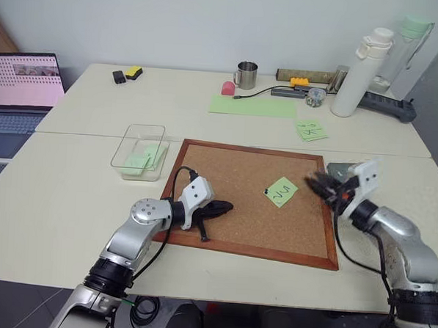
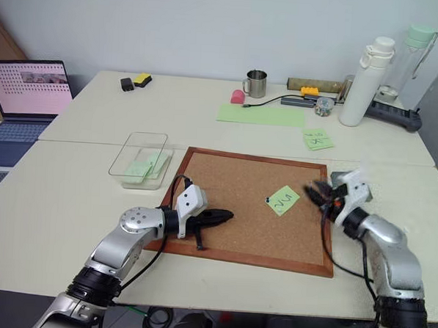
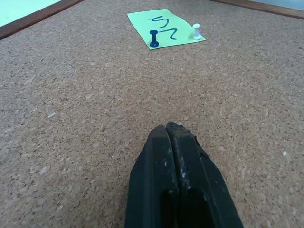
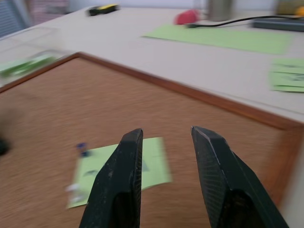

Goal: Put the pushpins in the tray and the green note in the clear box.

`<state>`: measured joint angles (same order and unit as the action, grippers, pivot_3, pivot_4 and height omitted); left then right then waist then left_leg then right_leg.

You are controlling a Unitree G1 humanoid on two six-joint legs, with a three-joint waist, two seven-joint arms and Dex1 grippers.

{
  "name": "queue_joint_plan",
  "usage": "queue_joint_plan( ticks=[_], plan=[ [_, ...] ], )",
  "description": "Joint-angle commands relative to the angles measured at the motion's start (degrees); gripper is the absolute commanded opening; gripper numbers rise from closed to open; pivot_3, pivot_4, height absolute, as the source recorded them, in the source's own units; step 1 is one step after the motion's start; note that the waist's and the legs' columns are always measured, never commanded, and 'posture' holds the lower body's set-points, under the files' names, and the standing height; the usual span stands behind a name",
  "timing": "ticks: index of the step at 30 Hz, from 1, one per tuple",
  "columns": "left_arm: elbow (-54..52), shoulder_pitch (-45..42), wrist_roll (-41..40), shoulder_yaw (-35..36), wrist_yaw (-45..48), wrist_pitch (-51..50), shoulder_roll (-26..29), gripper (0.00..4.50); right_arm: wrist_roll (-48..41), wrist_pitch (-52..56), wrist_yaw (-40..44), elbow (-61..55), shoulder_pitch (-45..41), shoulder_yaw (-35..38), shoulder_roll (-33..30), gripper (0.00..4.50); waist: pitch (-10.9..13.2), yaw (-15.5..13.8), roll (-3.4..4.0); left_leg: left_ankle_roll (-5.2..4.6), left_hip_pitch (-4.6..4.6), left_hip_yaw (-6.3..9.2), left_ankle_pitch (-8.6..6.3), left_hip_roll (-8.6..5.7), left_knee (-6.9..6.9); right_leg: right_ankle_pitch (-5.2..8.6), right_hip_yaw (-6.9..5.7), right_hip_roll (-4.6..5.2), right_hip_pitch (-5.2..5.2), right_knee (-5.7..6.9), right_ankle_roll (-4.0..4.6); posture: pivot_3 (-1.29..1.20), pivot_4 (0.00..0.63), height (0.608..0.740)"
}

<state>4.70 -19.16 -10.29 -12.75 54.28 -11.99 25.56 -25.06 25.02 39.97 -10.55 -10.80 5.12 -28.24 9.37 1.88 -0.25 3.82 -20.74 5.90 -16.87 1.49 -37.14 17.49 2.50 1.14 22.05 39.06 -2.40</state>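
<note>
- Head views: the green note [image 1: 281,191] lies on the cork board [image 1: 233,172], turned cornerwise to its frame, black squiggle uppermost, right of the middle. The left gripper [image 1: 218,207] rests near the board's near-left edge. The right gripper [image 1: 319,185] hangs at the right frame with the tray [image 1: 338,169] just behind it. The clear box [image 1: 139,151] sits off the board's far-left corner.
- Left wrist view: fingers pressed shut, holding nothing; open cork lies ahead up to a dark blue pushpin [image 3: 154,39] and a white pushpin [image 3: 196,32] standing in the note.
- Right wrist view: fingers parted and empty above the note.
</note>
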Motion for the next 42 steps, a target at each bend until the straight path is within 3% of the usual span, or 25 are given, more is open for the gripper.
queue_joint_plan(
  ticks=[1, 13, 27, 35, 42],
  plan=[
    [0.72, 1.05, 1.11, -1.12, 0.37, -1.16, 0.63, 0.0, 0.61, -0.34, 1.21, -4.01, 0.87, -4.63, 1.16, 1.66, 0.0, 0.0, 0.0, 0.0, 0.0, 0.01, 0.0, 0.0, 0.01, 0.0, -0.01, 0.0, 0.0, -0.01, 0.0, 0.0, 0.15, 0.74],
    [-2.27, 2.56, 0.84, -0.92, 0.34, -3.09, 1.54, 0.0, 7.11, -3.42, -0.04, 4.54, -1.29, -11.12, 4.55, 1.66, -0.01, 0.01, -0.02, 0.01, 0.01, 0.07, 0.0, 0.02, 0.03, 0.0, -0.05, -0.03, 0.0, -0.02, 0.0, 0.0, 0.15, 0.74],
    [-3.55, 2.95, 0.56, -0.48, -0.42, -4.17, 1.73, 0.0, 8.13, -4.57, -0.02, 5.15, -0.44, -9.74, 4.35, 1.66, -0.01, 0.04, -0.03, 0.0, 0.02, 0.06, 0.0, 0.02, 0.04, 0.0, -0.04, -0.02, 0.0, -0.03, 0.0, 0.0, 0.15, 0.74],
    [-3.42, 2.61, 0.53, -0.57, -0.31, -4.27, 1.71, 0.0, 7.49, -4.42, -0.52, 5.16, -0.29, -8.68, 4.51, 0.15, -0.01, 0.03, -0.04, 0.0, 0.02, 0.06, 0.0, 0.02, 0.04, 0.0, -0.04, -0.02, 0.0, -0.03, 0.0, 0.0, 0.15, 0.74],
    [-3.53, 2.6, 0.49, -0.61, -0.27, -4.41, 1.65, 0.0, 6.36, -3.23, -1.51, 2.16, -0.92, -6.68, 4.21, 0.06, -0.01, 0.02, -0.04, 0.0, 0.01, 0.06, 0.0, 0.01, 0.04, 0.0, -0.04, -0.02, 0.0, -0.03, 0.0, 0.0, 0.15, 0.74]
  ],
)
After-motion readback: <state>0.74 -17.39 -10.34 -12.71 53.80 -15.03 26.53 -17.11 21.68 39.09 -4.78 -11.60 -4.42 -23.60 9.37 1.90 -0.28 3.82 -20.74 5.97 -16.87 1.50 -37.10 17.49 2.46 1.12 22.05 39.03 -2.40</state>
